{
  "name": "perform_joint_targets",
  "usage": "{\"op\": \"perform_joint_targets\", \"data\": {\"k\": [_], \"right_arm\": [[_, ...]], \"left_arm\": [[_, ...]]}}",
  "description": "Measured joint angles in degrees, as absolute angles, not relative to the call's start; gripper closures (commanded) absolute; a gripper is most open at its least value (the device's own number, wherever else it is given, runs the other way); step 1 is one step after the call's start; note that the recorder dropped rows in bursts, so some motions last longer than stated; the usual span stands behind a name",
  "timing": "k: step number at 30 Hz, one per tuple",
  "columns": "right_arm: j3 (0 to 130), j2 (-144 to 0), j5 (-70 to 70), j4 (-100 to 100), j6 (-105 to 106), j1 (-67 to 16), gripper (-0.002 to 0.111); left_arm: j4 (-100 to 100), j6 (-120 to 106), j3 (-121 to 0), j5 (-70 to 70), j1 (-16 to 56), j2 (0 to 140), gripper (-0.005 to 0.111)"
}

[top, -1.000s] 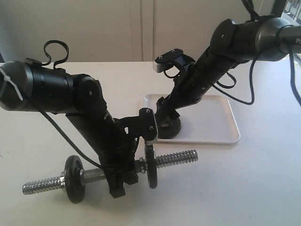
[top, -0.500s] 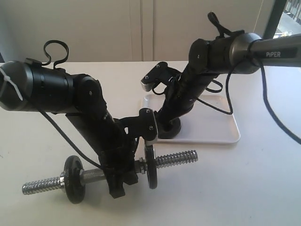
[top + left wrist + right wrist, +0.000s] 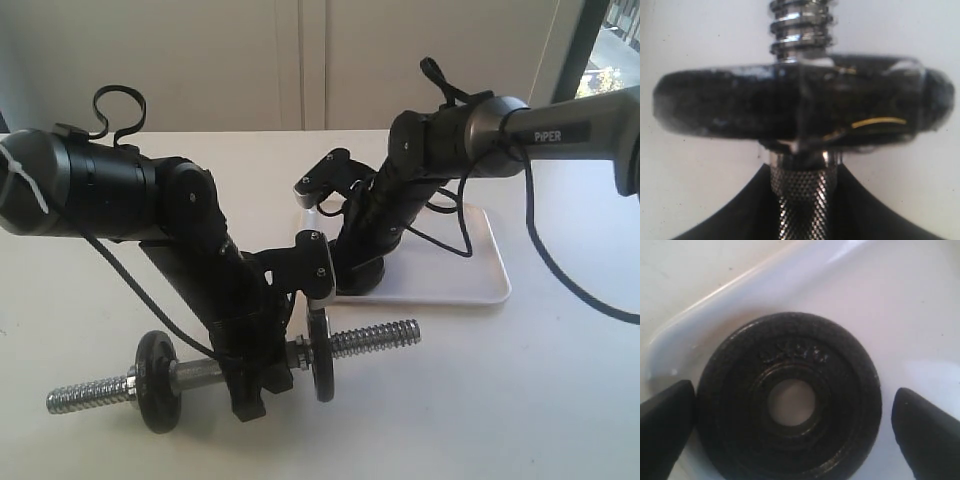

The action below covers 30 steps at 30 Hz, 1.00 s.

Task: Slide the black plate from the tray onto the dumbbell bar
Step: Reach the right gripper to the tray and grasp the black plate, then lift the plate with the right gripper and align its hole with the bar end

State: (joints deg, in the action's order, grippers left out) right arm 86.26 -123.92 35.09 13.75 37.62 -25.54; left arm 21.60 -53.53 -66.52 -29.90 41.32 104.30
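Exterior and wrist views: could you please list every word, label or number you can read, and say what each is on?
"PIPER": on the right arm's grey link.
Raised lettering on the black plate in the tray: too blurred to read.
Nothing else is legible.

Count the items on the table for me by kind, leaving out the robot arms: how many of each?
Dumbbell bar: 1
White tray: 1
Black weight discs: 3 (two on the bar, and the black plate in the tray)
Total: 5
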Motion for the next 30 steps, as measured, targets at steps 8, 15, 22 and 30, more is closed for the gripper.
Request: {"op": "perform_joint_targets", "data": {"k": [8,15,22,30], "right_arm": [[86.7,-124.6,34.4,11.0,33.4,-25.6,0.006],[86.7,-124.6,36.1,7.4,29.7,-25.8,0.029],[86.8,-124.5,36.9,5.3,26.5,-25.9,0.079],[87.0,-123.0,36.0,2.0,22.2,-25.6,0.108]], "left_arm": [[21.6,-53.5,-66.5,-30.0,41.3,104.3,0.107],[21.6,-53.5,-66.5,-30.0,41.3,104.3,0.107],[21.6,-53.5,-66.5,-30.0,41.3,104.3,0.107],[21.6,-53.5,-66.5,-30.0,41.3,104.3,0.107]]}}
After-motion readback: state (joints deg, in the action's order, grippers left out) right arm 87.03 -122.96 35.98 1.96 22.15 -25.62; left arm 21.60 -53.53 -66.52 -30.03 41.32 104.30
